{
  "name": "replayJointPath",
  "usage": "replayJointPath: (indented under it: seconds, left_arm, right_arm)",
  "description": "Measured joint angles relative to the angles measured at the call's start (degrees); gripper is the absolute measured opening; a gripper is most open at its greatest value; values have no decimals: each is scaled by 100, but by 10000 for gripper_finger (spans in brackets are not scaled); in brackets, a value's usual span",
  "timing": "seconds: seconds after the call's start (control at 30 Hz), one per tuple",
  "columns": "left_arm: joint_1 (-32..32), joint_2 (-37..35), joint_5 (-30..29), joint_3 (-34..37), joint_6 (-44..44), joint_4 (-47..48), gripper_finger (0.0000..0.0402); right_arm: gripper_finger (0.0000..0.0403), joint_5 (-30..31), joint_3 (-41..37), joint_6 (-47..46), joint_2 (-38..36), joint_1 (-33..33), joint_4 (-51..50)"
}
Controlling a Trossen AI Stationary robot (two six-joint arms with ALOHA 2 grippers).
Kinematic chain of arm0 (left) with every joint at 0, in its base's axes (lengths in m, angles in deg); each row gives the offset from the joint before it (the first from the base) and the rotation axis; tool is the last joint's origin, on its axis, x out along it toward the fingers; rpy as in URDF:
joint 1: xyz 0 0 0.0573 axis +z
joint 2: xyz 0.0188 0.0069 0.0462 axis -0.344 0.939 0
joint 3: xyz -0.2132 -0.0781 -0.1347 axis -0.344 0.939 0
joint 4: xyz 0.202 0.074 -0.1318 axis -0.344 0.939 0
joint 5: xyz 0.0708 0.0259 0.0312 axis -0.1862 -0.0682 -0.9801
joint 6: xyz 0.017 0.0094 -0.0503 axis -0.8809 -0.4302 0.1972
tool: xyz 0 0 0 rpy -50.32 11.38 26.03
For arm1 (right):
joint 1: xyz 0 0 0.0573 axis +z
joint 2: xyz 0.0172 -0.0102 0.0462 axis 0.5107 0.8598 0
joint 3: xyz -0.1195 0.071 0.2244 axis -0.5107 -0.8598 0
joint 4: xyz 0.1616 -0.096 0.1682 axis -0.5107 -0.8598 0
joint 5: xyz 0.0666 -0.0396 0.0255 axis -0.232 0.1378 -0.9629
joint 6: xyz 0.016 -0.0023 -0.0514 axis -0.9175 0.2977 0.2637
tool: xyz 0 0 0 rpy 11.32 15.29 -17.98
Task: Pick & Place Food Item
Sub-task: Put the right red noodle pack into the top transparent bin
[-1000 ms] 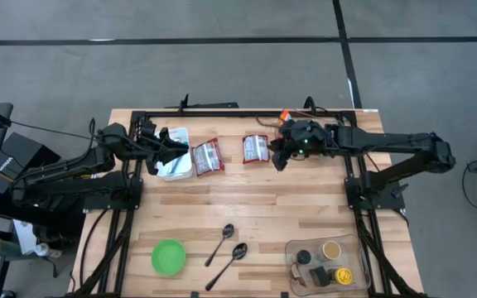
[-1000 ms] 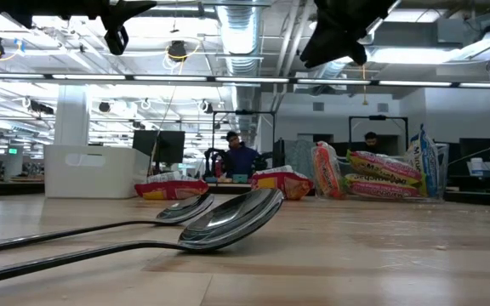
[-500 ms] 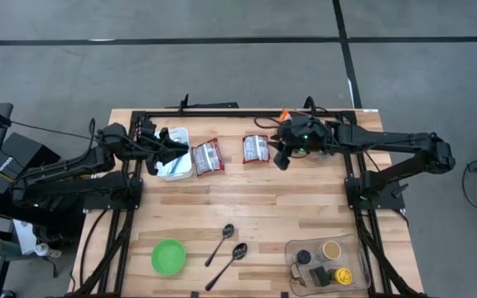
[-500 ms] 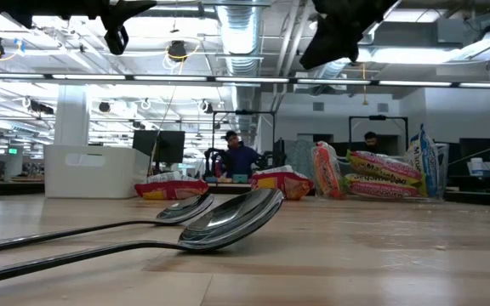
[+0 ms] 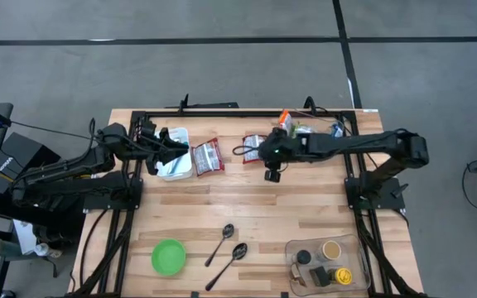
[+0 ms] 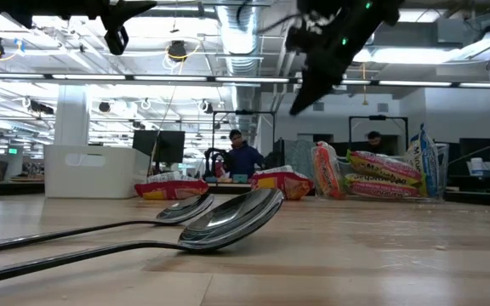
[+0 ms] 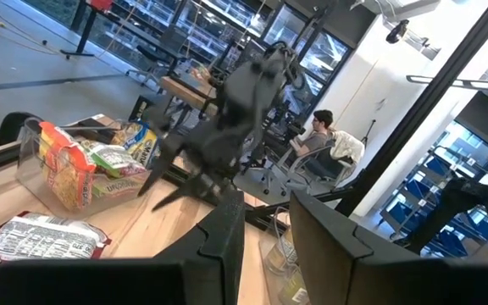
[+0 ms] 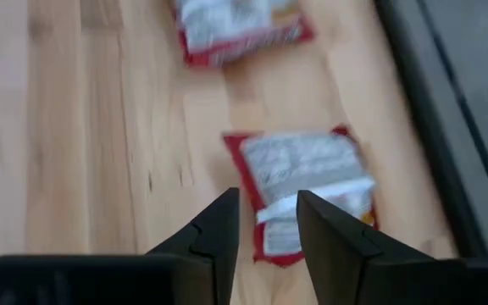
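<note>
Red snack packet [image 8: 305, 188] beneath right fingers [image 8: 227, 222]

right gripper [image 5: 272, 171] hides part of one snack packet [image 5: 253, 149] in high view. Packet print blurred in right wrist view. Lower-right tub [image 5: 325, 261] contents too small to tell.

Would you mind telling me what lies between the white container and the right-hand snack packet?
In the high view, another red snack packet lies between the white container and the right-hand packet.
</note>
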Motion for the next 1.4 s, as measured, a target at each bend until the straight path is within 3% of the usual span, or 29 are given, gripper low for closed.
replayJointPath:
  seconds: [0.2,0.43,0.57,0.83,1.4]
  left_arm:
    - [1,-1,2,0,2,-3,92]
    - [0,0,4,0,2,-1,92]
    - [1,0,6,0,2,-2,92]
    - [0,-1,8,0,2,-1,92]
    - [0,0,24,0,2,-2,92]
  right_arm:
    - [144,8,0,70,614,6,-42]
    - [214,38,-2,55,988,7,-236]
    - [237,374,1,-147,1221,7,-229]
    - [231,1221,2,-1063,1638,22,-241]
    - [201,1337,5,-1320,1666,-86,102]
